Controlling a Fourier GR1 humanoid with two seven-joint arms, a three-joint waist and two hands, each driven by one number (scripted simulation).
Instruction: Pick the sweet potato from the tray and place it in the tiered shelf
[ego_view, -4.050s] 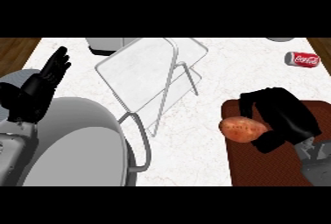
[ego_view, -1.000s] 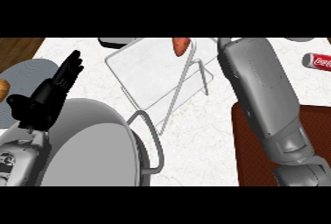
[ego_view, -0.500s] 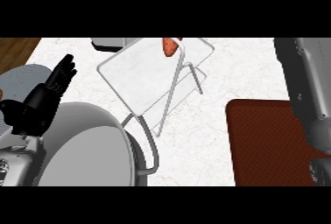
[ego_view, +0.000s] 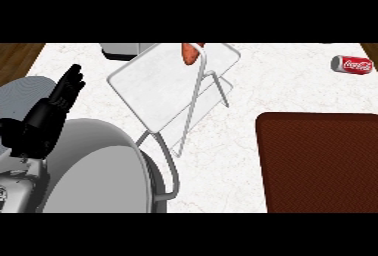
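While the brown tray (ego_view: 317, 162) sat bare at the right of the white counter (ego_view: 244, 90), the sweet potato (ego_view: 190, 53) lay on the top panel of the tiered shelf (ego_view: 173, 90), near its far edge, with no hand touching it. Only the robot's left hand (ego_view: 44, 117) showed, at the left side, fingers straight and pointing up, close together, at rest. Its right hand was out of view, so its fingers could not be described. A red soda can (ego_view: 352, 64) lay on its side at the far right. By my judgement the placing step looked finished, and the next move called for little more than keeping the arms away from the shelf.
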